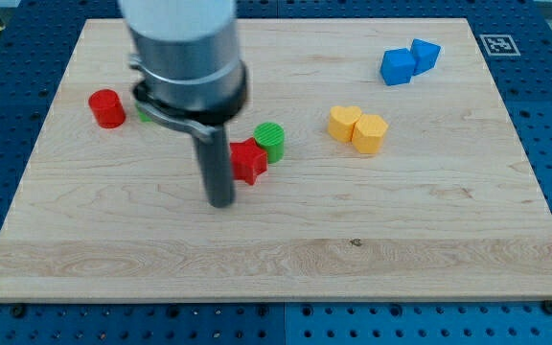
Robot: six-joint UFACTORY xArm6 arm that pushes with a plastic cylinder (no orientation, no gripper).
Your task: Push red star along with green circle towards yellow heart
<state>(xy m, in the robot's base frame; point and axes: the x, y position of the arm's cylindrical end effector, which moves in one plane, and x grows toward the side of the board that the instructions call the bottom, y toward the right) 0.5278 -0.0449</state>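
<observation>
Your arm has no claw to open or close: it ends in a rod, and my tip (pixel 220 202) rests on the wooden board (pixel 286 259), just to the view's left of the red star (pixel 248 161). The green circle (pixel 270 140) touches the star's far side, up and right. Beyond them, further right of my tip, lies the yellow heart (pixel 358 127). So the push likely runs rightward, slightly upward. No containers show.
</observation>
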